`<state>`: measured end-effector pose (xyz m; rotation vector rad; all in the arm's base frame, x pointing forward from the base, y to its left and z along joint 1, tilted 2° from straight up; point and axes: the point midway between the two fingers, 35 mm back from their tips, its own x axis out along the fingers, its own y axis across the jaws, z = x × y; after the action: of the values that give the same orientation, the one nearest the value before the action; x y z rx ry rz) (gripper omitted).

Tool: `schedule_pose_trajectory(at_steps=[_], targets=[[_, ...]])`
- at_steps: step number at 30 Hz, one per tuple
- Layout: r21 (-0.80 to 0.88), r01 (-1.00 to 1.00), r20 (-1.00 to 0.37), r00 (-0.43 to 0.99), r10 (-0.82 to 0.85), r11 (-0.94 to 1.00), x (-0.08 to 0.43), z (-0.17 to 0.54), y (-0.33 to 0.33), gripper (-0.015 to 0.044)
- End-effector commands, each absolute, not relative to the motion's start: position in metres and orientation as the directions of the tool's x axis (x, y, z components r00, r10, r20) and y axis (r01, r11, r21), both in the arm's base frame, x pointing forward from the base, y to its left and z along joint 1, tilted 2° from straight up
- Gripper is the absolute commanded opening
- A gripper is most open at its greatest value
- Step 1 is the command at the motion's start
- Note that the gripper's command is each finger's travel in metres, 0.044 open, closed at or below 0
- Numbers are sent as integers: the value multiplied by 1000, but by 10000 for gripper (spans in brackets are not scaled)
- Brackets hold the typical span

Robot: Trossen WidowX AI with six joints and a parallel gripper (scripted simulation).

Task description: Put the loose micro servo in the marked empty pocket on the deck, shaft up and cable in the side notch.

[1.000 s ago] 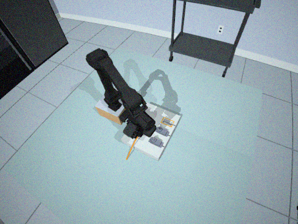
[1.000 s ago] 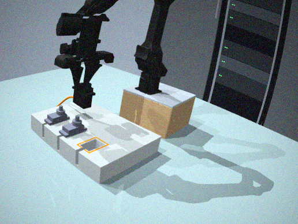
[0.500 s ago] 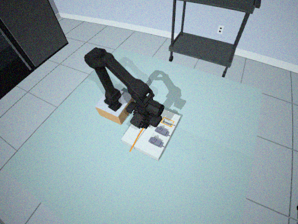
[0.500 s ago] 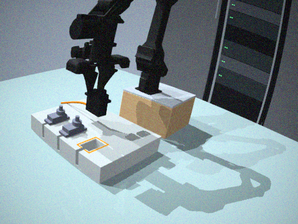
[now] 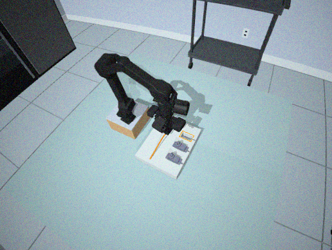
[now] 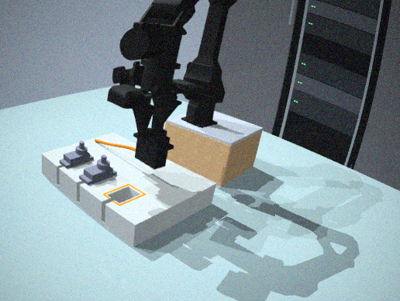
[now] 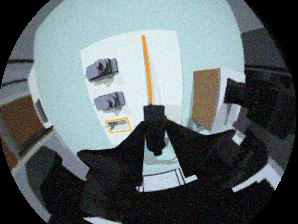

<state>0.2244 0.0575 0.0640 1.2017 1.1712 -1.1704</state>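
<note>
My gripper [image 5: 167, 131] [image 6: 152, 136] [image 7: 154, 122] is shut on the dark loose servo [image 6: 152, 153] [image 7: 154, 114] above the white deck [image 5: 161, 164] [image 6: 136, 213] [image 7: 165, 50]. The fingers hide much of its body. A knob, apparently its shaft, shows on the palm side in the wrist view. Its orange cable [image 5: 157, 147] [image 6: 116, 143] [image 7: 147, 70] sticks out sideways over the deck, away from the pocket. The empty pocket, marked by an orange outline [image 5: 188, 133] [image 6: 137, 189] [image 7: 120, 131], lies to one side of the gripper, its notch at the deck's edge. The exact gap beneath the servo is unclear.
Two grey servos [image 5: 181, 145] [image 5: 174, 158] [image 6: 77, 158] [image 6: 98, 173] [image 7: 102, 70] [image 7: 110, 101] sit in a row beside the pocket, shafts up. The arm stands on a wooden box [image 5: 139, 125] [image 6: 194, 155] [image 7: 206, 92] behind the deck. A dark cart [image 5: 225, 55] stands by the wall.
</note>
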Motion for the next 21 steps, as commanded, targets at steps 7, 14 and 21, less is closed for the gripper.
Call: schedule_pose_trajectory(at_steps=[7,14,21], targets=[[51,999,-999,51,-18,15,221,64,97,0],[50,996,-999,51,-17,72,220,64,100,0],[44,952,-999,51,-17,302,220,64,100,0]])
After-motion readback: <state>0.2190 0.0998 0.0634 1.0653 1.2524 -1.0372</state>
